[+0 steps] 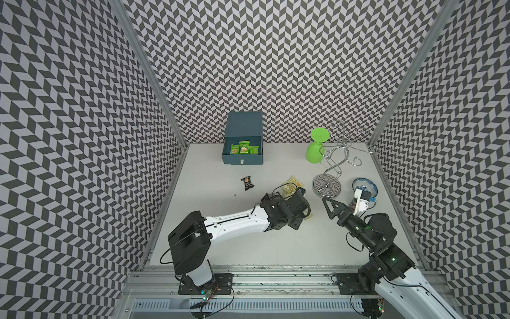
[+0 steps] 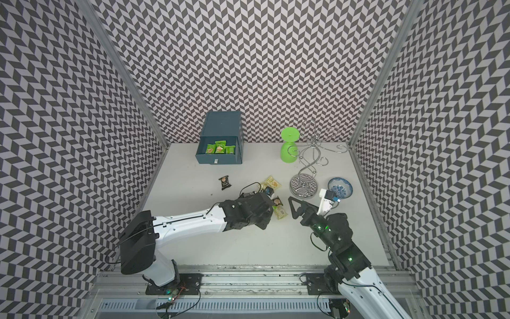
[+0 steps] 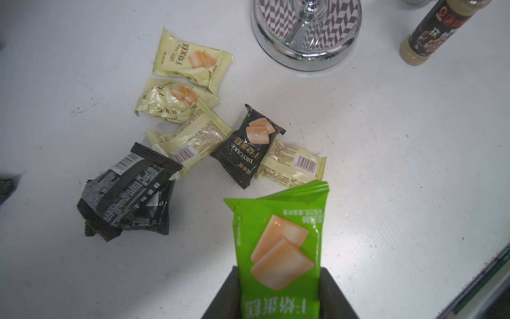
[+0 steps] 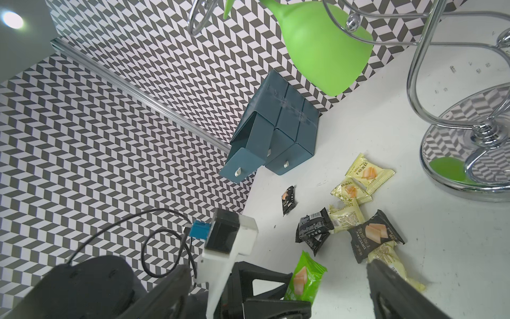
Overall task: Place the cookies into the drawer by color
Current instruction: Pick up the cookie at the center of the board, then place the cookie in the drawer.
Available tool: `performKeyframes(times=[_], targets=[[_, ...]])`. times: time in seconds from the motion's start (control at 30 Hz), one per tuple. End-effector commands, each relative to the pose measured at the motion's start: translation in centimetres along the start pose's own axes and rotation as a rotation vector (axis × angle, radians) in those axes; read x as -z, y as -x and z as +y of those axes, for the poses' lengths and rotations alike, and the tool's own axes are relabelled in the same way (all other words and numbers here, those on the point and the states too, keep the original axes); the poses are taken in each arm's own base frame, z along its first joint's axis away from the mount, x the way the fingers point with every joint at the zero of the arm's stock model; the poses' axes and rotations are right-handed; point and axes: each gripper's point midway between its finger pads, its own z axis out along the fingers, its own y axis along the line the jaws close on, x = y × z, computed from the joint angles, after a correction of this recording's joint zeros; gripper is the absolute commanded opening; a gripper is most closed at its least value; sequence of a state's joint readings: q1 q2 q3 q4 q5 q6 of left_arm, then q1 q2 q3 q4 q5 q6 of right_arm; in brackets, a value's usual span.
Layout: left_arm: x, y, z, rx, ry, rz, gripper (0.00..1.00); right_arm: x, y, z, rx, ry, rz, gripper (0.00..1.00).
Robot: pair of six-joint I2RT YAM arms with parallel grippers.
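The cookies lie in three places. Several bright green crinkly packets (image 1: 244, 149) sit inside the pulled-out top drawer of the dark teal-blue three-drawer chest (image 1: 244, 124). The chest stands at the back of the white tabletop (image 1: 248, 237), against the black-and-white chevron wall. The right wrist view shows its two lower drawers pushed in.

One more green packet (image 3: 278, 243) is clenched by its end between the black fingers of the left pincer (image 3: 278, 290), with its printed face toward the wrist camera. Whether its free end touches the tabletop cannot be told.

Just beyond it lies a loose cluster of four pale yellow packets (image 3: 190, 59) and three black packets (image 3: 248, 146), some of them overlapping. One black packet lies face up across a yellow one, and the other two have their barcode sides up. A lone black packet (image 1: 247, 183) lies apart, between the cluster and the chest.

The right pincer (image 1: 340, 207) hovers beside the left, its jaws spread wide with nothing between them.

A chrome wire stand on a round mirrored base (image 1: 327, 186) stands just beside the cluster. Farther back is an upside-down bright green plastic goblet (image 1: 316, 150). A blue-patterned bowl (image 1: 369, 183) and a dark-labelled bottle (image 3: 433, 30) stand near the stand's base.
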State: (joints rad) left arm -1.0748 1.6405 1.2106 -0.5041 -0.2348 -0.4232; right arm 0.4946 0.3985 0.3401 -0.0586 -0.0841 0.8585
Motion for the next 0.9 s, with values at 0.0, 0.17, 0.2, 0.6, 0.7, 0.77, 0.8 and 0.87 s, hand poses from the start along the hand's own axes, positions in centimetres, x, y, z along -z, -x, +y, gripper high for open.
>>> performKeyframes(times=[0.0, 0.17, 0.2, 0.6, 0.7, 0.77, 0.8, 0.87], targets=[[1.6, 3.1, 1.8, 0.021, 0.038, -0.06, 0.39, 0.1, 0.6, 1.0, 0.001, 0.043, -0.028, 0.99], [2.1, 5.9, 4.9, 0.038, 0.08, -0.109, 0.39, 0.3, 0.8, 1.0, 0.006, 0.04, -0.034, 1.0], [2.2, 6.5, 5.4, 0.045, 0.085, -0.12, 0.39, 0.3, 0.8, 1.0, 0.006, 0.04, -0.034, 1.0], [4.7, 15.0, 14.9, 0.143, 0.19, -0.281, 0.39, 0.5, 1.0, 1.4, 0.008, 0.046, -0.036, 1.0], [5.3, 17.0, 17.4, 0.184, 0.204, -0.318, 0.39, 0.6, 1.1, 1.5, 0.006, 0.048, -0.037, 0.99], [5.5, 18.2, 18.6, 0.203, 0.202, -0.336, 0.39, 0.7, 1.1, 1.6, 0.006, 0.047, -0.037, 0.99], [5.7, 18.8, 19.1, 0.212, 0.202, -0.347, 0.39, 0.7, 1.1, 1.6, 0.006, 0.048, -0.036, 0.99], [5.9, 19.8, 20.0, 0.219, 0.208, -0.363, 0.39, 0.8, 1.2, 1.7, 0.006, 0.049, -0.038, 1.0]])
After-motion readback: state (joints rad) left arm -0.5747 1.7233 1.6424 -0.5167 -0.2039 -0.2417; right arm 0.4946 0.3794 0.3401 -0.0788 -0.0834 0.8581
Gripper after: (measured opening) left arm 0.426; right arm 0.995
